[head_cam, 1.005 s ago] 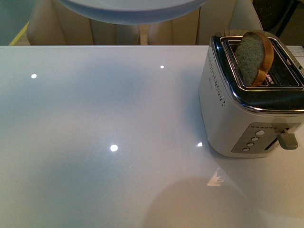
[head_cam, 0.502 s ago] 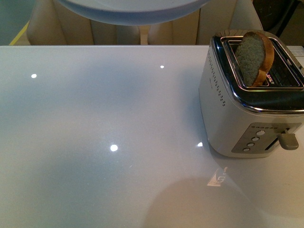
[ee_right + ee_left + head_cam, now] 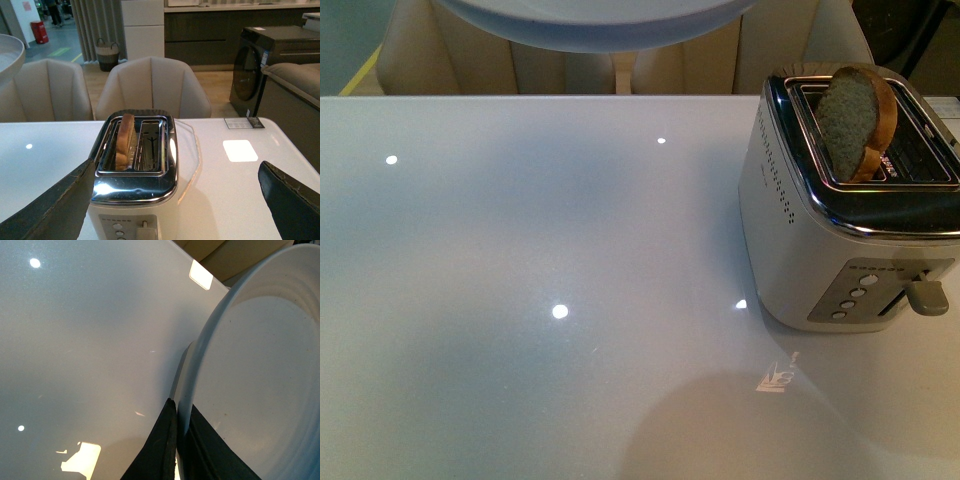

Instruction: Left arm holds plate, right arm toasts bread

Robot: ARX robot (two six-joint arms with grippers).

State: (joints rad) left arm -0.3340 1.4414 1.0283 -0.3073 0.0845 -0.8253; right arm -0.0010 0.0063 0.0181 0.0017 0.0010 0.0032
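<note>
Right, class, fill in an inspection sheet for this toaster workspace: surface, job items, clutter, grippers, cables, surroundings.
Surface: glossy white table with light reflections.
Job's things: bread stands upright in one slot of the toaster, its top showing; plate held up off the table.
Clutter: small card on the table past the toaster.
Grippers: left gripper jaws shut on the plate's rim; right gripper open, empty, facing the toaster.
Cables: pale cord on the table beside the toaster.
Surroundings: beige chairs, dark appliance, basket.

Looks like a home-style kitchen-diner or showroom: white table [image 3: 235, 195], cushioned chairs [image 3: 152, 85], dark cabinets [image 3: 210, 30], toaster [image 3: 132, 202].
</note>
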